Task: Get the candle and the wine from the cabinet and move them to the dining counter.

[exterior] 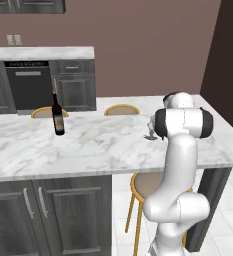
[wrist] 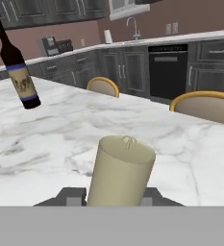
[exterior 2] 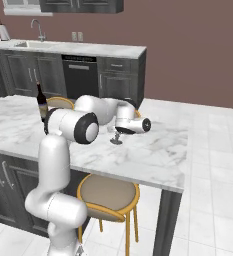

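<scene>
Currently gripper (exterior 2: 117, 134) sitting low over dining counter (exterior: 103, 150), jaws standing narrow around candle (wrist: 120, 170); whether pads are pressing or just clearing wax, cannot tell. Candle's grey holder (exterior 2: 116, 141) appearing to rest on marble near counter's middle. Wine (exterior: 58, 114) standing upright on same slab, well apart toward far stool side. Risk: hand lifting or swinging off while fingers are dragging on taper, tipping short candle over; wide base giving some margin. Bottle looking within arm's reach.
</scene>
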Controlling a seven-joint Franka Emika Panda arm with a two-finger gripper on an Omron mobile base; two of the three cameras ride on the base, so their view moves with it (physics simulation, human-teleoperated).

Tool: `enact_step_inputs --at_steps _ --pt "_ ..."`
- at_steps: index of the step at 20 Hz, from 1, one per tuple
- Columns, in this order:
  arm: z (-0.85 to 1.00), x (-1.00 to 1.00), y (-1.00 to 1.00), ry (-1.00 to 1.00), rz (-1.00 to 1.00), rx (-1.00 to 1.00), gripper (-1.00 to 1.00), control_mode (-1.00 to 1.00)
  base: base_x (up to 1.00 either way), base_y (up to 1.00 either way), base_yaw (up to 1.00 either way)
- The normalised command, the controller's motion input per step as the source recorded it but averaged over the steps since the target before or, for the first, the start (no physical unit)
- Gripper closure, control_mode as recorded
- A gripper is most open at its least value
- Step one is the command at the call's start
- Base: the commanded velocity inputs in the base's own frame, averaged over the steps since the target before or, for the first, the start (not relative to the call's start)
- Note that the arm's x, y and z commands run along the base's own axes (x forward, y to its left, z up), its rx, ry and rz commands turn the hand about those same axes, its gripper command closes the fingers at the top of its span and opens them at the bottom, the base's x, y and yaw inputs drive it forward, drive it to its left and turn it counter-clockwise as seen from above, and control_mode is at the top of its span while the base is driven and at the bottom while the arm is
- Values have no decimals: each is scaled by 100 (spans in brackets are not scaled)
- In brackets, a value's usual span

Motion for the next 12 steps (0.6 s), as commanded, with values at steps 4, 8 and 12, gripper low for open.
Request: enact_step_inputs --at_steps 4,8,12 --pt "0 0 0 -7 0 0 100 -100 0 0 0" --pt "0 -1 0 -13 0 0 100 -100 0 0 0" --pt "0 0 0 -8 0 0 100 -100 0 0 0"
